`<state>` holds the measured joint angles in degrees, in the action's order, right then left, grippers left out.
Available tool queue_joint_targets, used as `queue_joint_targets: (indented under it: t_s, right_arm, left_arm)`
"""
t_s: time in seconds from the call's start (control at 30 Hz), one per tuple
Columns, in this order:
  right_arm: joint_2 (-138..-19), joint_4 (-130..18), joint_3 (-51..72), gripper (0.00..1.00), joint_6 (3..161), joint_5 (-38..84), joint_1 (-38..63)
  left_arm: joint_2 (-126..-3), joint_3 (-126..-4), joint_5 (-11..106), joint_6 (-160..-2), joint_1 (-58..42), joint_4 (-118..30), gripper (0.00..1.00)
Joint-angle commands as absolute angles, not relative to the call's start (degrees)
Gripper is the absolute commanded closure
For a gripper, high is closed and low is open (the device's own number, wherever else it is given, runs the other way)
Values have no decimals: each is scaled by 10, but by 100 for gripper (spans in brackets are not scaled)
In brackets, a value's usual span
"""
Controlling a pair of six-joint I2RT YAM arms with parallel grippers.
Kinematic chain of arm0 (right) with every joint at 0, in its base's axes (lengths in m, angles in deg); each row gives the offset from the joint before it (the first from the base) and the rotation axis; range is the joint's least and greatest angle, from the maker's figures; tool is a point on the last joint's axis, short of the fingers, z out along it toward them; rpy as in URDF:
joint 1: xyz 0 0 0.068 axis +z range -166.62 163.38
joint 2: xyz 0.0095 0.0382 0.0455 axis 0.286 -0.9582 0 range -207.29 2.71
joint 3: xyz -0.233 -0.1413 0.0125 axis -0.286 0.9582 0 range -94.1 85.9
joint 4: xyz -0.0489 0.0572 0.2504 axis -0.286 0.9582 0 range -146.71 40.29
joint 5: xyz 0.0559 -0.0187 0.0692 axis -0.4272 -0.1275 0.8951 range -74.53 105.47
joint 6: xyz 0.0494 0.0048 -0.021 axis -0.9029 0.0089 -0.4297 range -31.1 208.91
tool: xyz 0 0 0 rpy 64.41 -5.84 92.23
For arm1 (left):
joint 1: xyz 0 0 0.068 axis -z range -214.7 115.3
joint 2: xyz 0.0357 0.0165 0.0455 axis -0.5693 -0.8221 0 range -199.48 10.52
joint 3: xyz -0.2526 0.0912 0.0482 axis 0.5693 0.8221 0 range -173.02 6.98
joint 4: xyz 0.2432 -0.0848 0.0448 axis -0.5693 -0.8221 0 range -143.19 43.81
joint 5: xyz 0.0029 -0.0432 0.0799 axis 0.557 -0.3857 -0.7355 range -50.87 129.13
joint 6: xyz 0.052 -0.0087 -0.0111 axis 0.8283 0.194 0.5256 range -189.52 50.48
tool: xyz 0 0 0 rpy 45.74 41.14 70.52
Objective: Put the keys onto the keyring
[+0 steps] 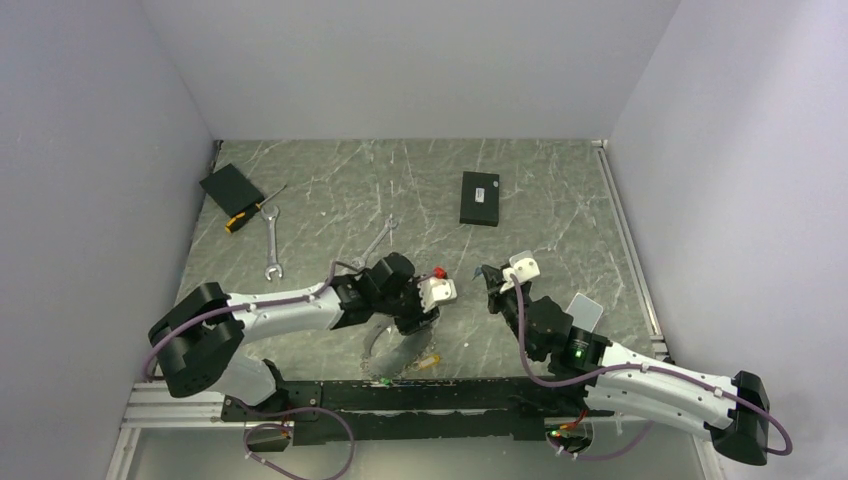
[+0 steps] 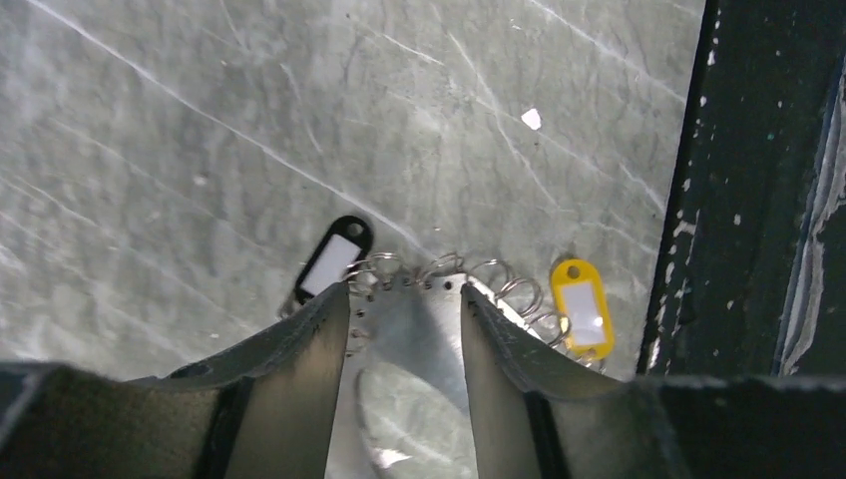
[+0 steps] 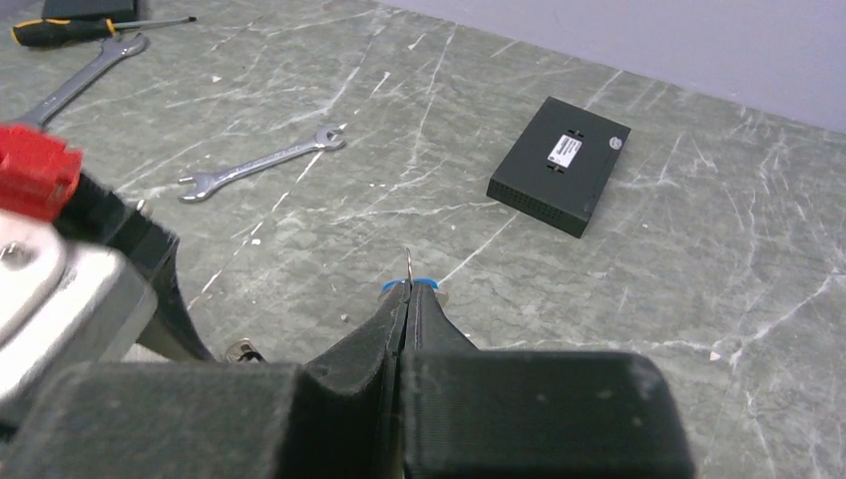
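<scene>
On the keyring (image 2: 444, 267): black key (image 2: 334, 261), yellow key (image 2: 583, 307); left fingers (image 2: 299, 359) spread above it, right fingers (image 3: 369, 334) clamp unthreaded blue key (image 3: 410, 284)

No legible txt anywhere. Black box (image 3: 560, 167), approx 1 o'clock in right wrist view, has a small white label on top, print too small to read. Black tag (image 2: 334, 261) & yellow tag (image 2: 582, 307), left wrist view: white inserts, both blank.
</scene>
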<state>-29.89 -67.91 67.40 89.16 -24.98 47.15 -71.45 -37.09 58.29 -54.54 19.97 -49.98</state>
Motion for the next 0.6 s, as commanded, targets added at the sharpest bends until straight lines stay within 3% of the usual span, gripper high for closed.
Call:
queue_joint_targets:
  t_s: [0.0, 0.23, 0.57]
  right_arm:
    - [-304, -713, 677, 100, 890, -254, 467]
    - [-301, -706, 676, 100, 890, -254, 465]
    - [-308, -708, 676, 100, 890, -247, 464]
  left_arm:
    - [-719, -352, 512, -633, 238, -386, 52]
    - [-742, -331, 436, -654, 285, -354, 72]
    - [-705, -292, 434, -637, 290, -368, 67]
